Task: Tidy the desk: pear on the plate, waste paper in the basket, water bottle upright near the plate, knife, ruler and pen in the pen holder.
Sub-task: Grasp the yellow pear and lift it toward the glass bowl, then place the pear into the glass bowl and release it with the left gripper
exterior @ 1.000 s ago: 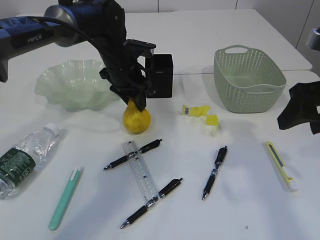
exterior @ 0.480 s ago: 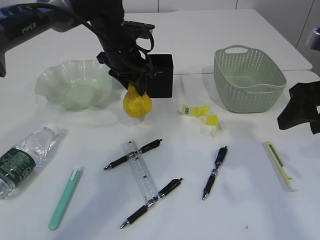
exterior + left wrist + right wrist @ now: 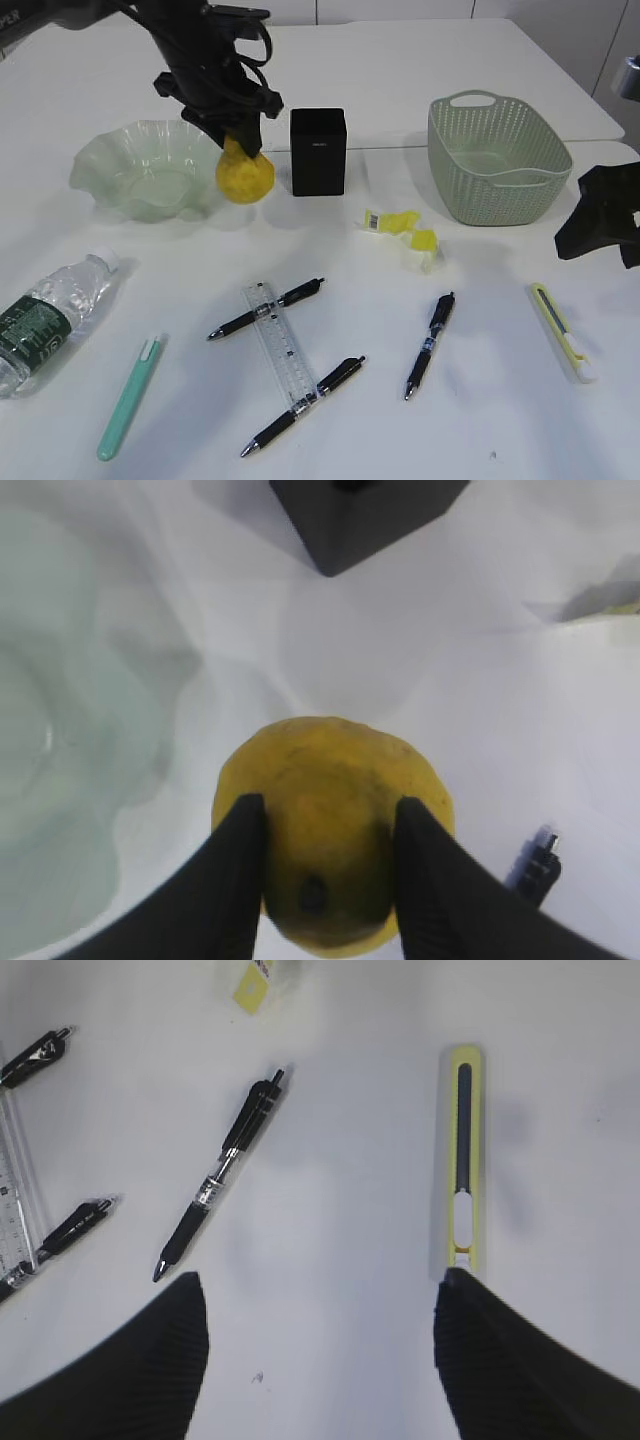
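The pear (image 3: 245, 177) hangs clamped between the jaws of the left gripper (image 3: 236, 139), lifted clear of the table and just beside the right-hand rim of the plate (image 3: 112, 152), not yet over its hollow. In the left wrist view we look down on the pear (image 3: 333, 827) with one dark finger (image 3: 236, 880) pressing each side of it, its stem end toward us, so its long axis runs roughly along the gripper and it hangs narrow end up. In that view the plate (image 3: 60, 780) lies to the left, and the pen holder (image 3: 362, 515) lies ahead, well clear of the fruit. So the move we judge to come next turns on one thing: the plate's hollow lies to the left of the pear in the exterior view, and we need a short sideways carry over the wavy rim before any lowering. The left arm owns this step outright. The right gripper (image 3: 320, 1360) waits far off on the other side of the table, jaws wide apart and holding nothing, hovering over the knife (image 3: 463, 1185), which lies lengthwise toward it, just at the tip of one finger. A pen (image 3: 218, 1186) lies slanted nearby.
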